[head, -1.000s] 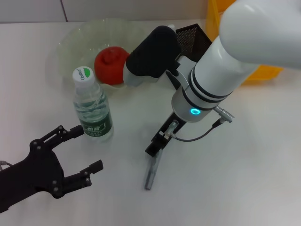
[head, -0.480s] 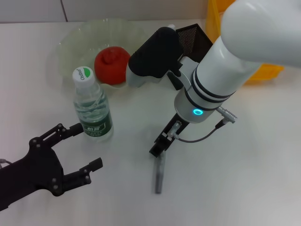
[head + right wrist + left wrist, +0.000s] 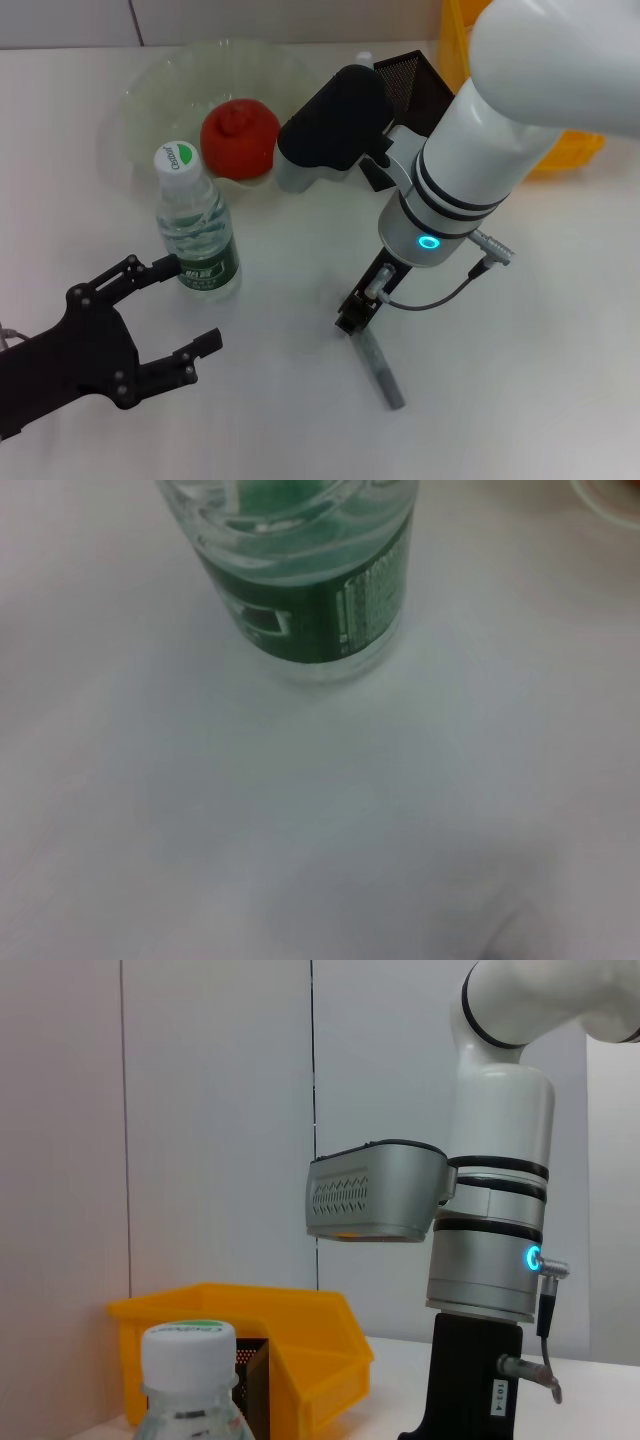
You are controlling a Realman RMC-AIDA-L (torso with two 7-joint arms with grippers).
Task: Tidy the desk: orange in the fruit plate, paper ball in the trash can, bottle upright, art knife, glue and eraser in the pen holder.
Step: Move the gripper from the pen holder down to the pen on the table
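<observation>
Now the right gripper, clenched on the art knife, is swinging its free end rightward across the table, readying transfer to the far pen holder; left gripper idling open near the upright bottle.

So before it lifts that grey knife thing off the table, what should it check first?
1. Right gripper over the art knife: ok, it sits at the knife's far end.
2. Knife firmly gripped: cannot tell, the arm hides the fingers.
3. Pen holder free to receive it: cannot tell, the right arm covers most of it.
4. Bottle upright and out of the way: ok, it stands to the left.
5. Left gripper clear: ok, open, low beside the bottle, touching nothing.
6. Orange in the fruit plate: ok.
</observation>
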